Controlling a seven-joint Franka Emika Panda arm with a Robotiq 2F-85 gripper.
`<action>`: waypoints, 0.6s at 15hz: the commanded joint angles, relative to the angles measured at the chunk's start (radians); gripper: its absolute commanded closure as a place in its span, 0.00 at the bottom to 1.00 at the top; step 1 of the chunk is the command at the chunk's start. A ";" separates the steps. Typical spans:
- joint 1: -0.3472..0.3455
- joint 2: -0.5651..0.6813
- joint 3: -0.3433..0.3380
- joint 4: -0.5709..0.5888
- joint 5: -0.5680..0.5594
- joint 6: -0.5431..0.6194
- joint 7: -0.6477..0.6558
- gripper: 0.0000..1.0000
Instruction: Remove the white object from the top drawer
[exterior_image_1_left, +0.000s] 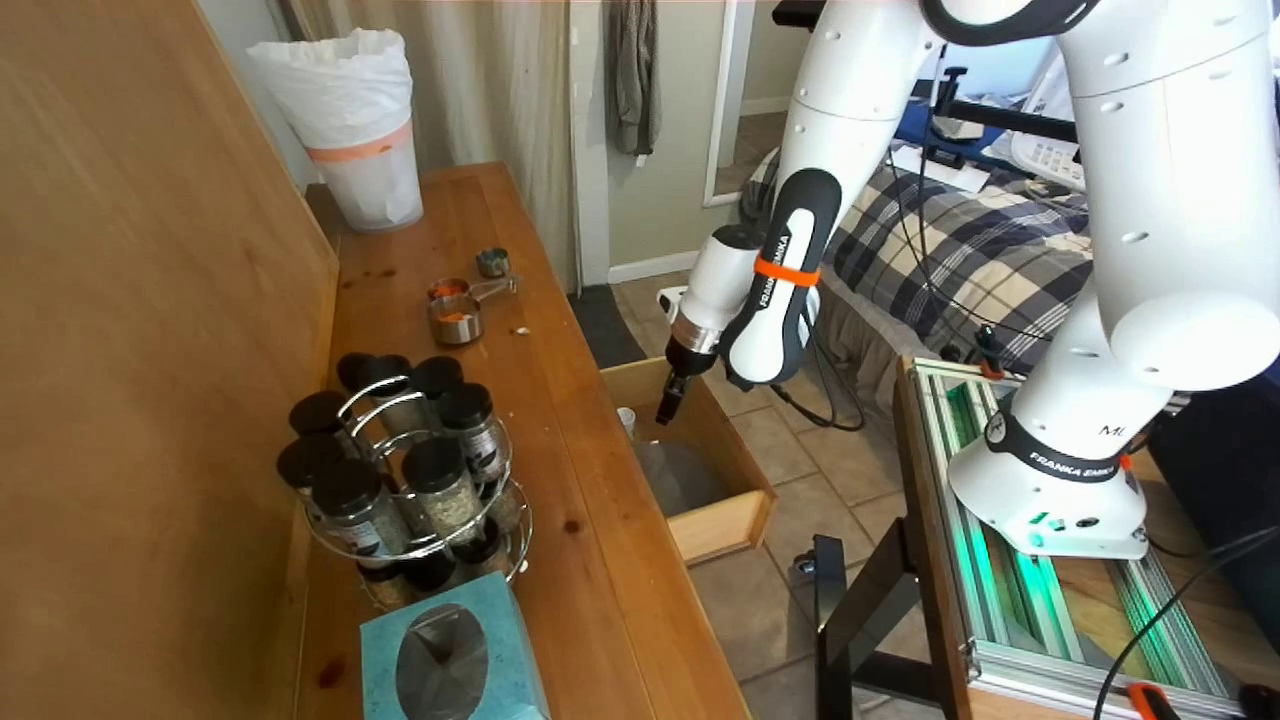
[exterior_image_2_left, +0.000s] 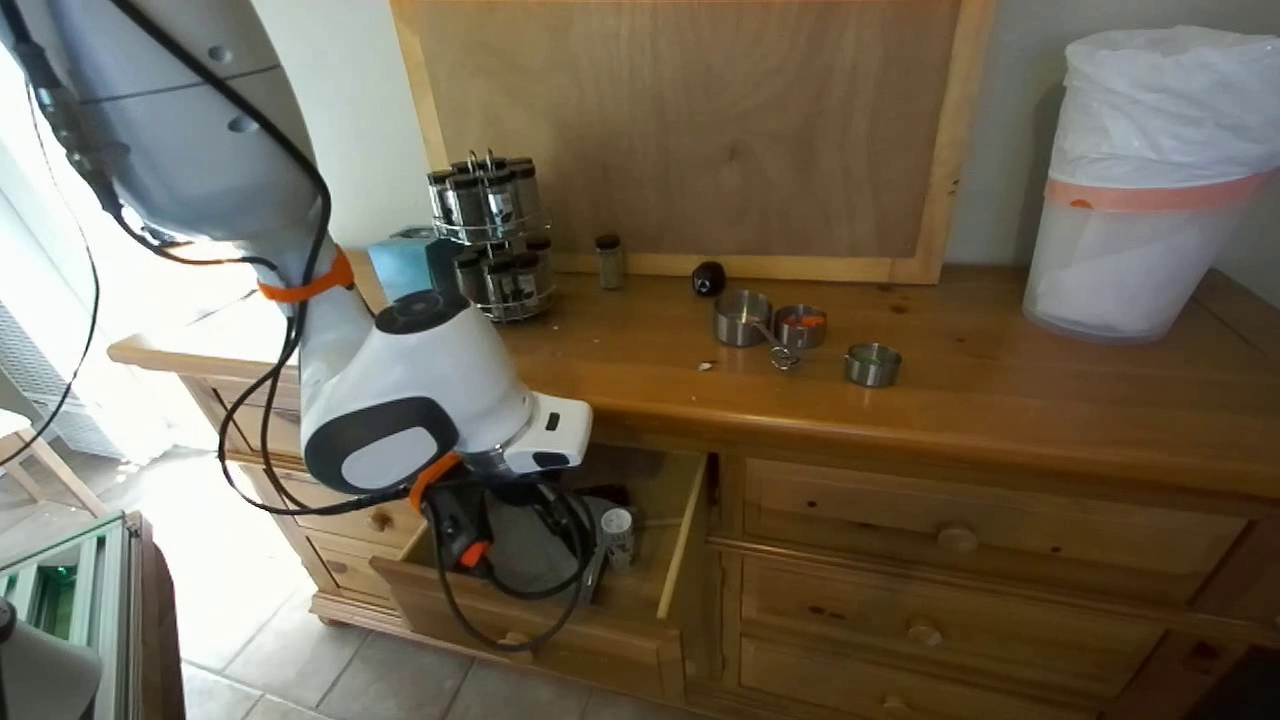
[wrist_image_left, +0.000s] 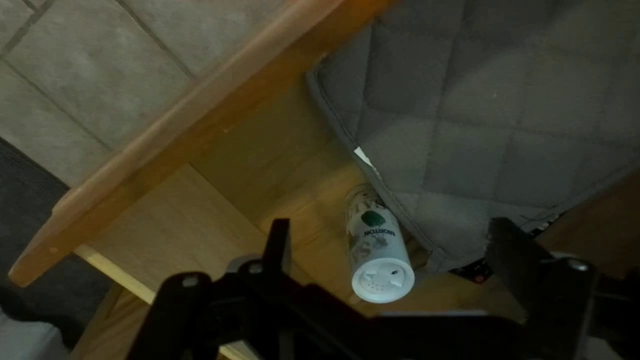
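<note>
The white object is a white-lidded Morton shaker inside the open top drawer. Its lid faces the wrist camera, and it appears to stand upright beside a grey cloth. In both exterior views the shaker shows small in the drawer. The drawer front is pulled out from the cabinet; it also shows in an exterior view. My gripper is open and empty, with a finger on each side of the shaker in the wrist view. In an exterior view the gripper points down over the drawer.
A grey quilted cloth fills much of the drawer. The wooden countertop overhangs beside the drawer. On it stand a spice rack, a blue tissue box, measuring cups and a white lined bucket. Cables hang by the wrist.
</note>
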 joint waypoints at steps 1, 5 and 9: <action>-0.016 0.068 -0.018 0.060 -0.073 0.033 -0.040 0.00; -0.002 0.060 -0.032 0.064 -0.069 0.012 -0.025 0.00; -0.001 0.075 -0.036 0.081 -0.072 0.012 -0.032 0.00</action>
